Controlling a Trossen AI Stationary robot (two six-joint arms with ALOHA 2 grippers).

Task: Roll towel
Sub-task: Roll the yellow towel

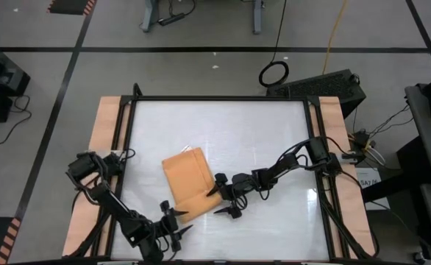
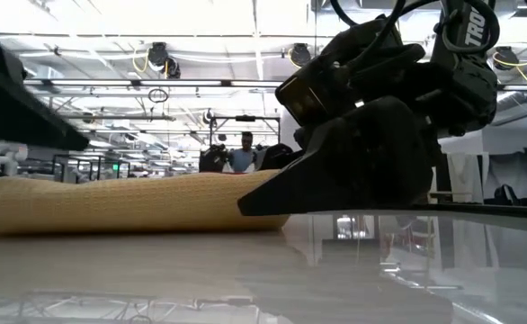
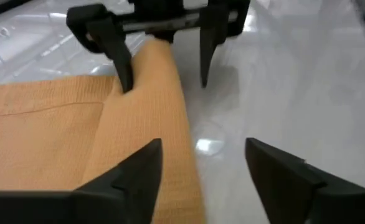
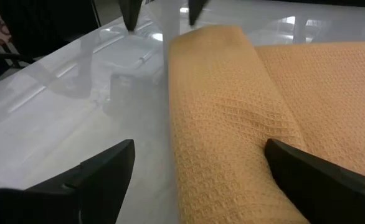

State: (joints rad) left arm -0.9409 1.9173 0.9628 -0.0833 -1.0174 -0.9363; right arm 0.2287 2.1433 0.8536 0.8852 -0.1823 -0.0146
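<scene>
Where towel (image 1: 187,182) folds, rolled edge btwn both open claws (image 1: 225,200)

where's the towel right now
In the high view the towel lies left of the table's centre, toward the near edge. Its near end is rolled up, between the left gripper and the right gripper.

Towel (image 1: 187,182) on the table (image 1: 274,132), left gripper (image 1: 173,221) at its near end, right gripper (image 1: 226,199) at its right.
</scene>
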